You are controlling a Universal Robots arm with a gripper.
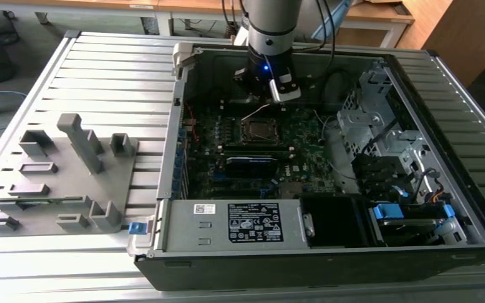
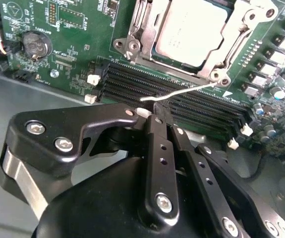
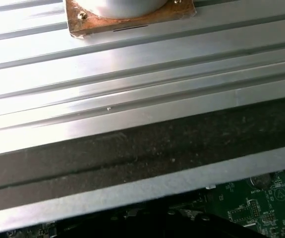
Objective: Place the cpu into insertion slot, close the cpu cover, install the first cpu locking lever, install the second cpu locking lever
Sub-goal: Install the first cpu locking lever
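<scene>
Second wrist view: cpu [image 2: 192, 29] dull silver, seated under cpu cover [image 2: 219, 57] | top cut off | gripper [image 2: 154, 115] clenched empty near thin locking lever [image 2: 182, 92].

the end effector [image 1: 269, 95] hangs inside the open computer case [image 1: 327, 252], just above the insertion slot [image 1: 260, 130].

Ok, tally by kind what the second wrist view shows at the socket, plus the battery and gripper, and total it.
cpu: 1
cpu cover, closed over it: 1
locking lever, raised wire: 1
coin battery: 1
gripper, at the lever's tip: 1
Total: 5
</scene>
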